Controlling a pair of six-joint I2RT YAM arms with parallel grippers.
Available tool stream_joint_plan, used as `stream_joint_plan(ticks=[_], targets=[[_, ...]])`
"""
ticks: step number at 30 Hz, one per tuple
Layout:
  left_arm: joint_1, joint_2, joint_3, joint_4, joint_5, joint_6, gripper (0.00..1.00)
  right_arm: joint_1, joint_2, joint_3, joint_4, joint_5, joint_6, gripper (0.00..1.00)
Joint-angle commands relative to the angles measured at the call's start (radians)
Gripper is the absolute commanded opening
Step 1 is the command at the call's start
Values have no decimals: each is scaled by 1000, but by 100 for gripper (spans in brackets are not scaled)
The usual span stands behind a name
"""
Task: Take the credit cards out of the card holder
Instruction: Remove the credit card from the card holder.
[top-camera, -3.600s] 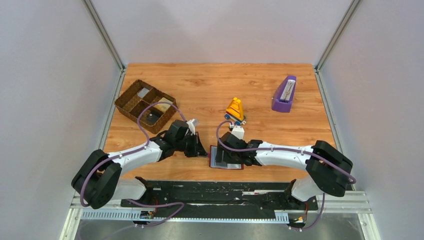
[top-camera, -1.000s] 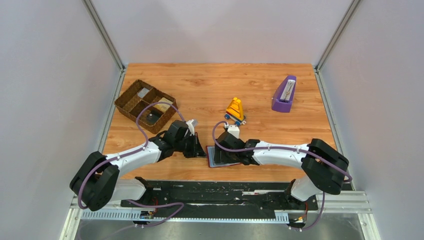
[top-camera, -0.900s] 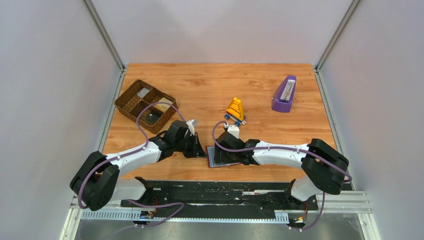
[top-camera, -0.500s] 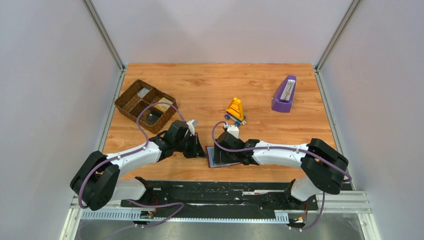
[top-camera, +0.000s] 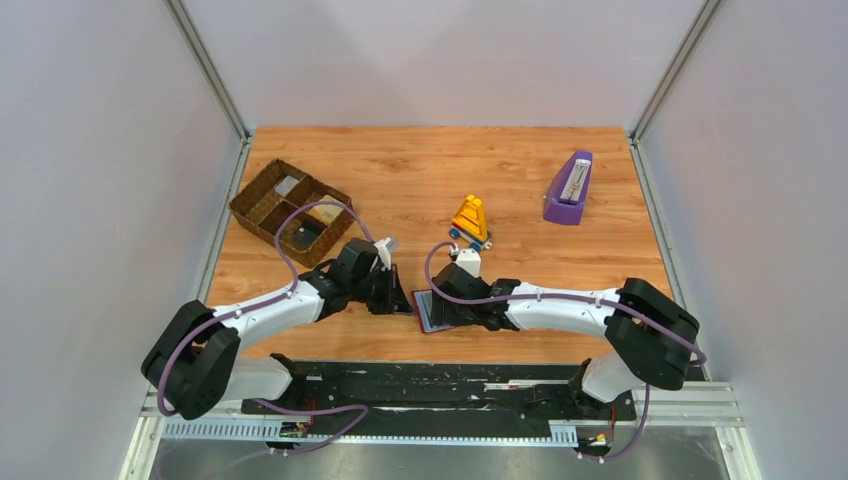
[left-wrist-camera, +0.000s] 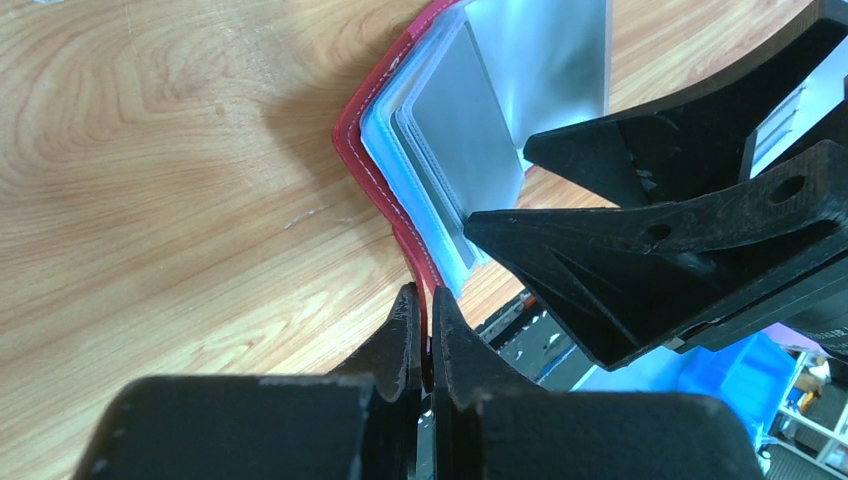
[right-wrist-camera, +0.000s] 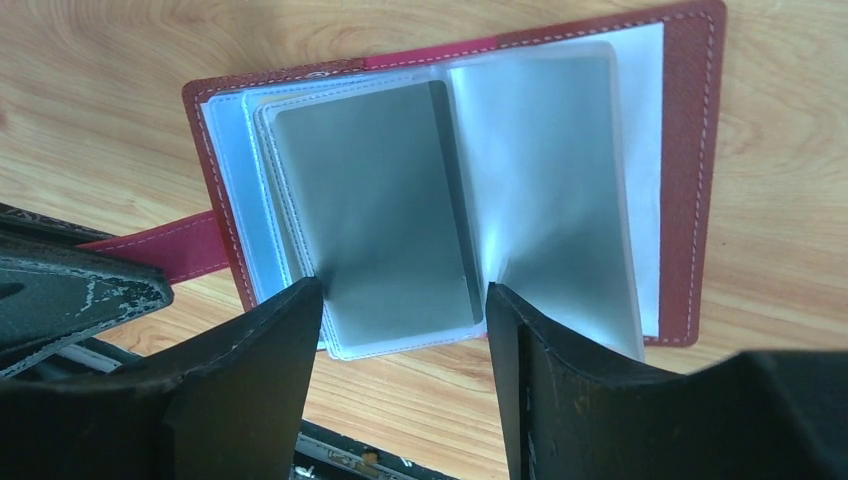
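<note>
The dark red card holder (top-camera: 428, 312) lies open on the wooden table near the front edge, between my two grippers. Its grey-blue plastic sleeves fan out, with a grey card (right-wrist-camera: 380, 200) in the top left sleeve. My left gripper (top-camera: 406, 300) is shut on the holder's red snap tab (right-wrist-camera: 160, 250), pinched between the fingertips in the left wrist view (left-wrist-camera: 424, 300). My right gripper (right-wrist-camera: 400, 290) is open just above the sleeves, one finger on either side of the grey card's sleeve, holding nothing. The red cover (left-wrist-camera: 385, 190) and the right fingers (left-wrist-camera: 650, 240) show in the left wrist view.
A brown wicker basket (top-camera: 290, 212) stands at the back left. An orange cone-shaped toy (top-camera: 470, 219) is just behind the right gripper. A purple wedge stand (top-camera: 569, 188) sits at the back right. The black rail at the table's near edge (top-camera: 440, 385) is close to the holder.
Since 3.6 s ago the right gripper and the open holder have shifted a little to the left, toward the left gripper. Over the last second almost nothing has moved.
</note>
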Motion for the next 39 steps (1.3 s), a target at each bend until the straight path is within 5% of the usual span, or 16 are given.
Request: stream_joint_plan(ticks=[1,14,26,39], targets=[[-3,6,41,4,16,30,0,0,-32,21,-53,61,-3,62],[-2,20,40,3,22,40,0,0,-78,21,-54,84,-35,62],[-2,28,91,-15,210,201,0,1,-121,-1,55,-129,-123,63],[-1,44,107,-60,239,255,0,0,-100,-14,42,-77,-103,63]])
